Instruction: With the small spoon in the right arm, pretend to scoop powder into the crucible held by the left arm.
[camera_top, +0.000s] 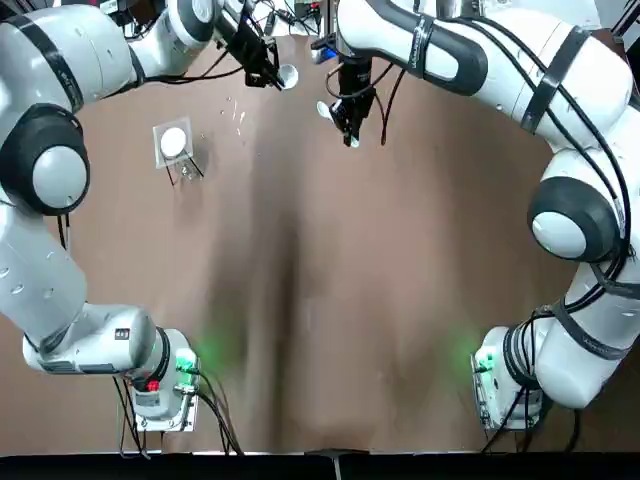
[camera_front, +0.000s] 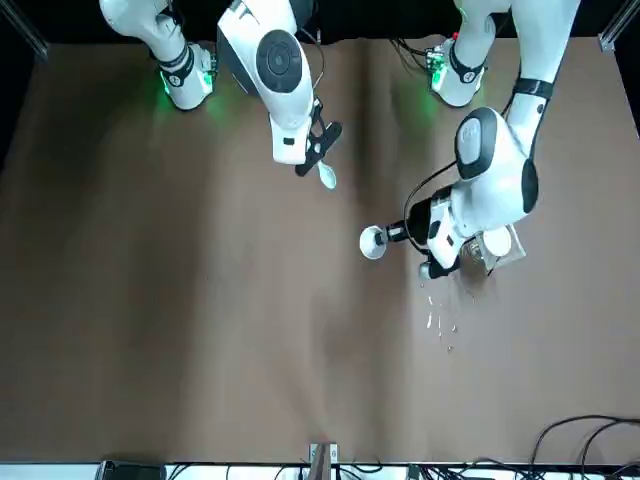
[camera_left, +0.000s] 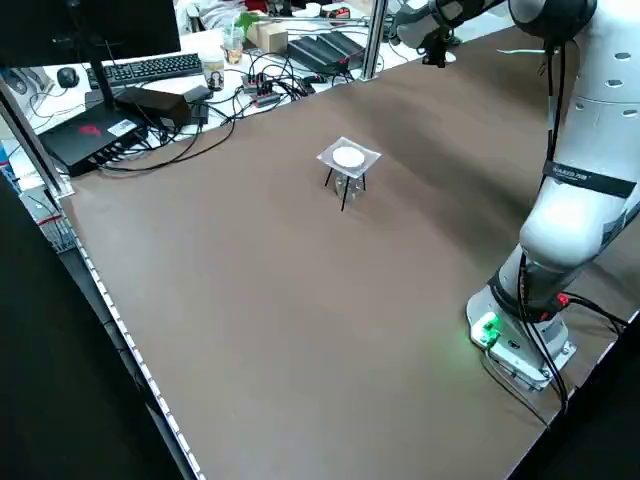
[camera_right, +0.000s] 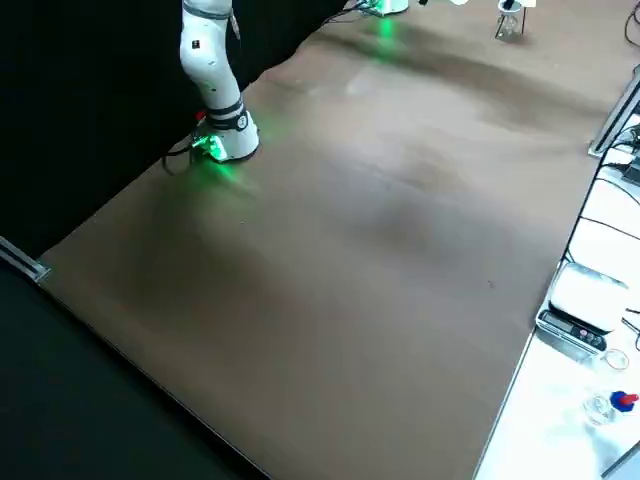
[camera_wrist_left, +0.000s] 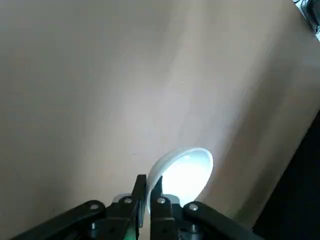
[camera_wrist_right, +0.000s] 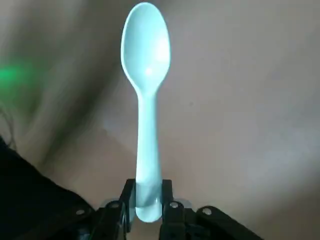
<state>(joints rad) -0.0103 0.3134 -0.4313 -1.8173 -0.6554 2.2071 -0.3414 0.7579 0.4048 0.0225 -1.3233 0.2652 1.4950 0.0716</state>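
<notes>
Right wrist view is showing my right gripper (camera_wrist_right: 147, 202) clamping its two dark fingers (camera_wrist_right: 169, 196) on the flat butt of a small pale mint plastic spoon (camera_wrist_right: 146, 100). The smooth, slim handle is running straight out from the pads to a shallow oval bowl that is catching a soft gleam. On my other wrist, my left gripper (camera_wrist_left: 149, 192) is pinching the thin wall of a small round white ceramic crucible (camera_wrist_left: 186, 170). Its narrow black fingers (camera_wrist_left: 140, 186) are drawn nearly together with only the glossy rim between them. The cup is jutting out past the tips above the brown matte table (camera_wrist_left: 100, 75).

From overhead, both grippers are hanging over the far part of the table (camera_top: 400, 300), well away from my bases. The right gripper (camera_top: 350, 125) is pointing the spoon (camera_top: 325, 110) toward the left gripper (camera_top: 268, 68), and the crucible (camera_top: 288, 76) is showing its round open mouth upward. The spoon's bowl and the crucible are sitting near each other but apart, not touching.

Farther to my left, a little wire-legged stand (camera_top: 174, 143) is standing on the table, carrying a square clear plate with a white disc on top. A few white specks (camera_front: 440, 325) are lying scattered on the cloth-like surface just beyond it, as the front camera is showing.
</notes>
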